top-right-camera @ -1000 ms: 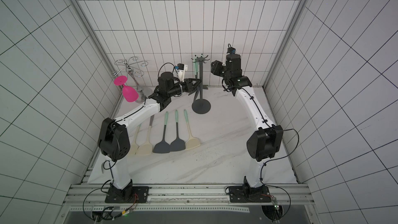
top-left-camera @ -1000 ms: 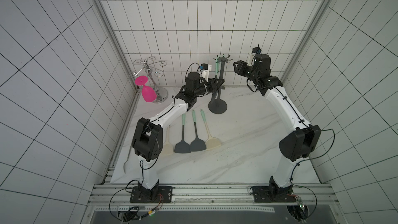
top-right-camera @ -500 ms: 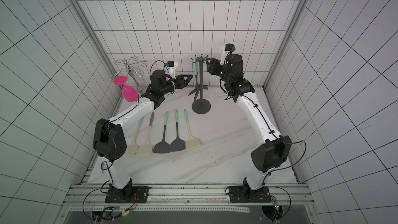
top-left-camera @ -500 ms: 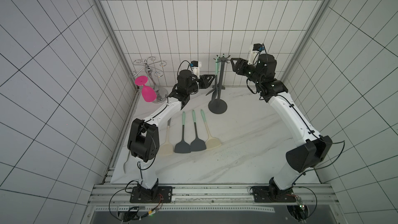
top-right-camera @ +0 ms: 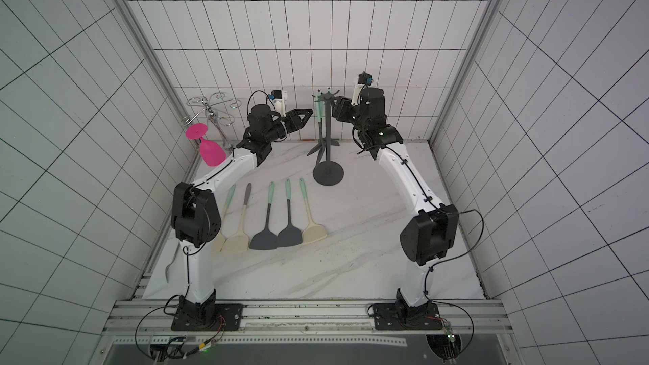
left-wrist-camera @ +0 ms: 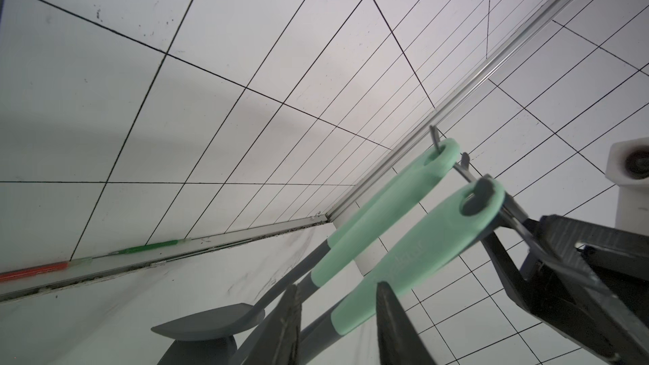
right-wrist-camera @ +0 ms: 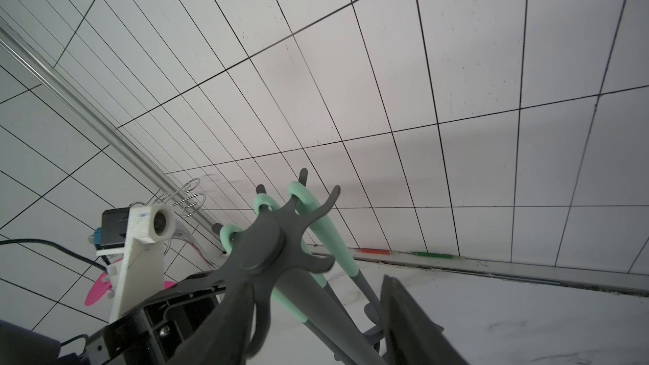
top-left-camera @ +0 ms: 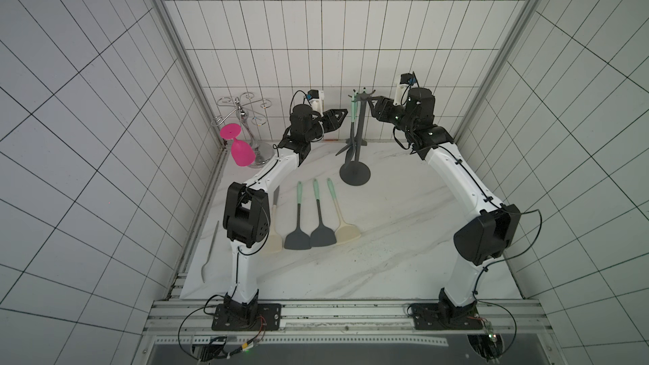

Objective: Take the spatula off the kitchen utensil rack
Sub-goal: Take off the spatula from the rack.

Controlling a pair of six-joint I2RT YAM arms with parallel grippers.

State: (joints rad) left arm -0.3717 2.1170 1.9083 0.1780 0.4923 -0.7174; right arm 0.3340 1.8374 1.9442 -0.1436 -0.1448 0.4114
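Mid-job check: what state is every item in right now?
rack: upright, spatulas hung on its hooks.
near spatula: on its hook, handle inside the left pincer.
left pincer: around that handle, grip unclear.
right pincer: open beside the rack's crown.
table spatulas: five, lying flat.
pink glass: upside down at the holder.

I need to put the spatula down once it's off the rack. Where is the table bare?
Bare marble lies between the base of the utensil rack, the row of spatulas and the right arm, and along the front edge before the spatula blades. The back left corner is crowded: chrome glass holder, pink glass, left arm.
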